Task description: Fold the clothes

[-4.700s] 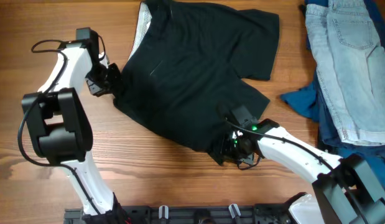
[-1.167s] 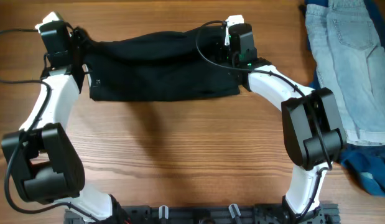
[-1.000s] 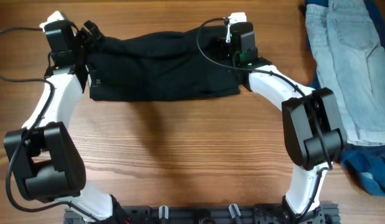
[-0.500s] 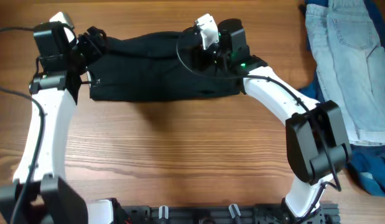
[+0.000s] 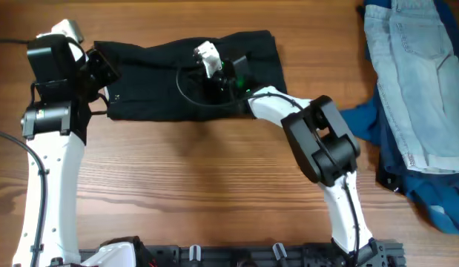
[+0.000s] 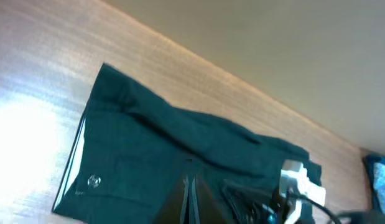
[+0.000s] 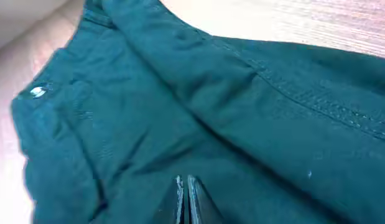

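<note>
Overhead, black shorts [image 5: 151,89] under right gripper [image 5: 214,78], beside left gripper [image 5: 103,70]

Even bright light, blurred wrist views

The small emblem [image 6: 92,181] on the black shorts [image 5: 151,81] is unreadable.

We see the left arm [image 5: 47,170] running straight up its own side, wrist bent inward, the left tool [image 6: 191,186] with jaws pressed together (no gap shows). The right arm [image 5: 322,144] folds sharply at the elbow and reaches across leftward; the right tool [image 7: 185,185] is likewise closed tip to tip.
</note>
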You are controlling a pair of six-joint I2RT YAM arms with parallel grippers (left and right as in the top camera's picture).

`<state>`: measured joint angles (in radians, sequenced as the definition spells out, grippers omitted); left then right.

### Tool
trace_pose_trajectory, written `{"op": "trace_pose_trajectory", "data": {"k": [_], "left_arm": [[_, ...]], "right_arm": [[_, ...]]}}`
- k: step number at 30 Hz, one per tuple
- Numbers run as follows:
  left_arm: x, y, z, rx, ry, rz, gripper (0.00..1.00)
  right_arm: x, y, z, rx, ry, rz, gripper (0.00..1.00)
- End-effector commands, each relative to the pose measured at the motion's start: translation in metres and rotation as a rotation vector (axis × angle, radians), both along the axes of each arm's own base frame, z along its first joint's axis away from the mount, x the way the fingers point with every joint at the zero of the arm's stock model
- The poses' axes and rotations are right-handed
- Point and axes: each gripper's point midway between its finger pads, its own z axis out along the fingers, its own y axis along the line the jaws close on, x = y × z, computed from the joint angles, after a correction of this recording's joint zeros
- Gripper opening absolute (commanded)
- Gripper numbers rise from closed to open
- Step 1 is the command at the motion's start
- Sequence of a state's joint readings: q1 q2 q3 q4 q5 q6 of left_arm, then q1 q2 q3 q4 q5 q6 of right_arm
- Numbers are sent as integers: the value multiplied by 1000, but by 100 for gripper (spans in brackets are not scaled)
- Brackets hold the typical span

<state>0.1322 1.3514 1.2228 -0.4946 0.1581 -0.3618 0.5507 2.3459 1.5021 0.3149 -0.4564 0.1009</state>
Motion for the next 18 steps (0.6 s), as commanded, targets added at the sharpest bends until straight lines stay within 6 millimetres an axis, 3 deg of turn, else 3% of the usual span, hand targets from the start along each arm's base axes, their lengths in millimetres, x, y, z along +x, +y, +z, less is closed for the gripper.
{"op": "trace_pose_trajectory", "data": {"k": [1,6,9,12,14,15,18], "left_arm": [[0,1,-2,-10,8,11,4],[-3,1,-7,-13,29,11,5],[-5,1,-10,-13,46,13,5],[-12,0,-18,-18,90,14,6],[-16,1,-24,-16,119,20,6],[-18,1,-26,-15,133,23,6],[-17,2,-34,-17,158,25,12]], "right_arm": [[18,0,-17,-27,-22,-40,4],[46,-10,-29,-87,-98,-133,4],[74,-19,0,-62,-206,-206,4],[119,-36,66,38,-297,-273,4],[132,-45,92,101,-302,-268,4],[134,-49,96,118,-275,-253,5],[128,-67,83,60,-92,-213,6]]}}
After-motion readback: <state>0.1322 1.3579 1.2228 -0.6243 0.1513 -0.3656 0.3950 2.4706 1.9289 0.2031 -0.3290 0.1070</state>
